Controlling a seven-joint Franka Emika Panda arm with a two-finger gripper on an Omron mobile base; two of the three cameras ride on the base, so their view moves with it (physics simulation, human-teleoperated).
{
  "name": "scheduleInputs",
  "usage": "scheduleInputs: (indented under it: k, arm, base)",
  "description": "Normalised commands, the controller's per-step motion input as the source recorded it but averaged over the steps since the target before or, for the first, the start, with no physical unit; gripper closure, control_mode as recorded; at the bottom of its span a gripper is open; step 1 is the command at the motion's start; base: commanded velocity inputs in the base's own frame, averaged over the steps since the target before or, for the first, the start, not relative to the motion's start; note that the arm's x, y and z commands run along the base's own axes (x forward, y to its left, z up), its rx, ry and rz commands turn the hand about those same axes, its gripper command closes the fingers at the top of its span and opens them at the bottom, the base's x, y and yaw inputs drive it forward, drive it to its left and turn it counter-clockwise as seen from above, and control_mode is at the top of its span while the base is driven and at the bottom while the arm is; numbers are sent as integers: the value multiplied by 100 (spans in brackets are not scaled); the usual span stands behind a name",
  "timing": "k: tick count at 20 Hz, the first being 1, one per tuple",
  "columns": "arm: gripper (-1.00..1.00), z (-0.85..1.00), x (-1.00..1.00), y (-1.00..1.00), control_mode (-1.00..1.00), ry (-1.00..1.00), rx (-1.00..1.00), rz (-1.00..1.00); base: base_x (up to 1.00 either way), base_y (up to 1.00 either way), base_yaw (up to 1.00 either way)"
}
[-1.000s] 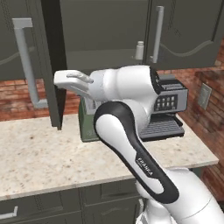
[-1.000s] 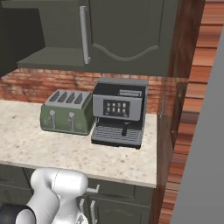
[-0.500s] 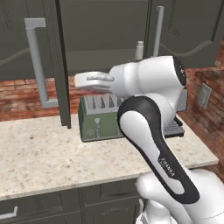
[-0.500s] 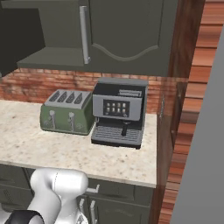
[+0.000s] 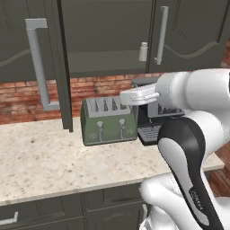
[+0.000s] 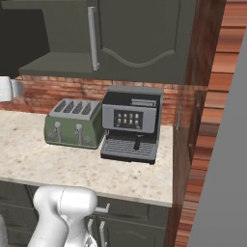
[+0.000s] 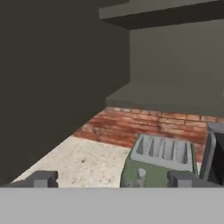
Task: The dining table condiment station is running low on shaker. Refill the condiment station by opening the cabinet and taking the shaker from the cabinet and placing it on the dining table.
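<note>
I have the cabinet point(image 5: 108, 40) open: its left door point(image 5: 60, 67) is swung out edge-on toward me, bar handle point(image 5: 39, 63) on its face. On the lower shelf inside, the small pale shaker point(image 5: 143, 51) stands upright at the right end, just left of the closed door's handle point(image 5: 161, 35). My pincer point(image 7: 112, 178) is spread wide and empty, its two dark fingertips point(image 7: 43, 179) well apart, looking past the door into the cabinet's shelf space. Below, on the speckled counter point(image 5: 40, 157), the green toaster point(image 5: 109, 121) sits just left of the coffee machine point(image 6: 130, 123), against the red brick wall point(image 6: 58, 89).
</note>
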Motion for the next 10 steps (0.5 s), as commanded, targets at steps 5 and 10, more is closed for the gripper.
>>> scheduleInputs:
  k: [5, 10]
  arm:
    - [-100, 11, 29, -100, -100, -2, 0, -23]
    - [-100, 7, 37, -95, -100, -21, 0, -6]
  base:
    - [0, 0, 0]
    - [0, 0, 0]
